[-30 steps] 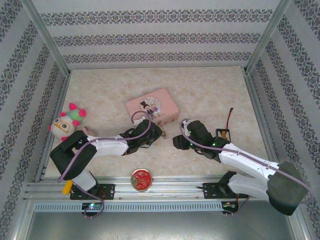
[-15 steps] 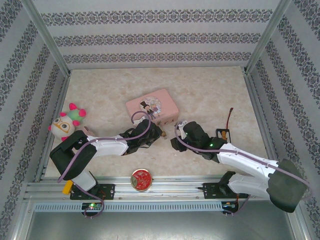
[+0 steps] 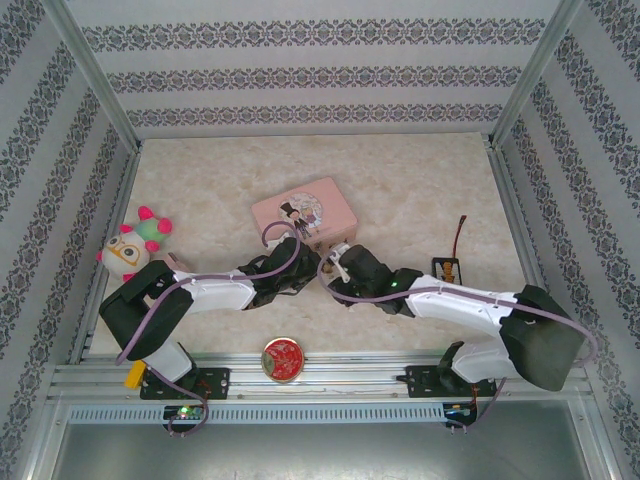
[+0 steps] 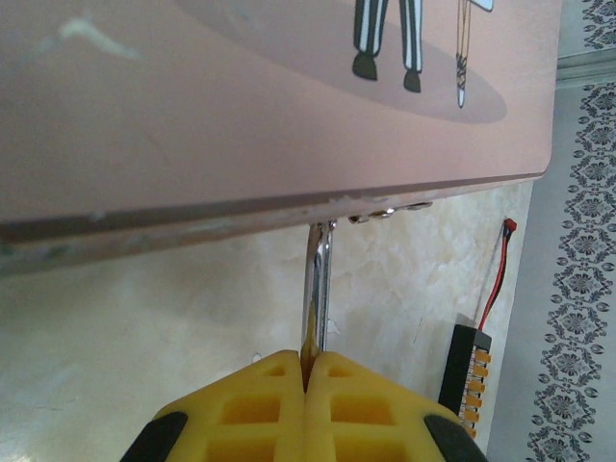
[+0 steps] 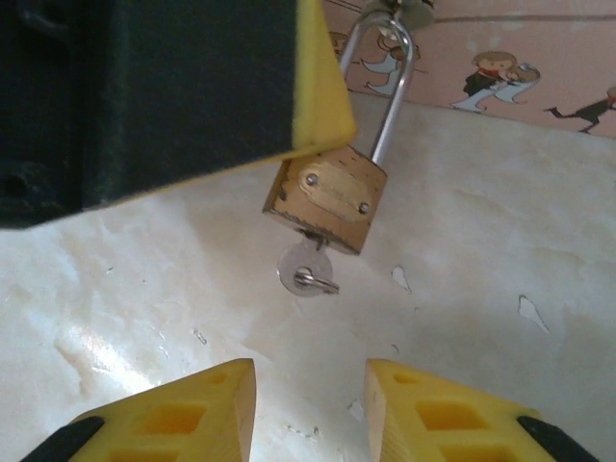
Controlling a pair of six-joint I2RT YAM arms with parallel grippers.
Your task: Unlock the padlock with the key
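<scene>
The padlock [image 5: 325, 197] hangs from the fitting on the near side of the pink tin box [image 3: 304, 212]. Its brass body is tilted low over the marbled table [image 3: 420, 190], and I cannot tell whether the body touches the surface. Its silvery shackle [image 5: 393, 87] runs up to the box's lower edge. The key [image 5: 306, 269] sits in the keyhole at the bottom of the body, its round head sticking out toward the right gripper [image 5: 310, 399]. That gripper's two yellow fingers stand spread with nothing between them. The key lies straight ahead of the gap, near but apart from both fingertips. The left gripper [image 4: 310, 361] has its yellow fingers pressed together on the shackle, pinching the metal bar just below the box's rim. In the right wrist view, one of its yellow fingers lies against the shackle at the upper left corner of the padlock body. From above, the two grippers meet almost nose to nose just in front of the box's near right corner, the left arm coming in from the left and the right arm reaching across from the right.
</scene>
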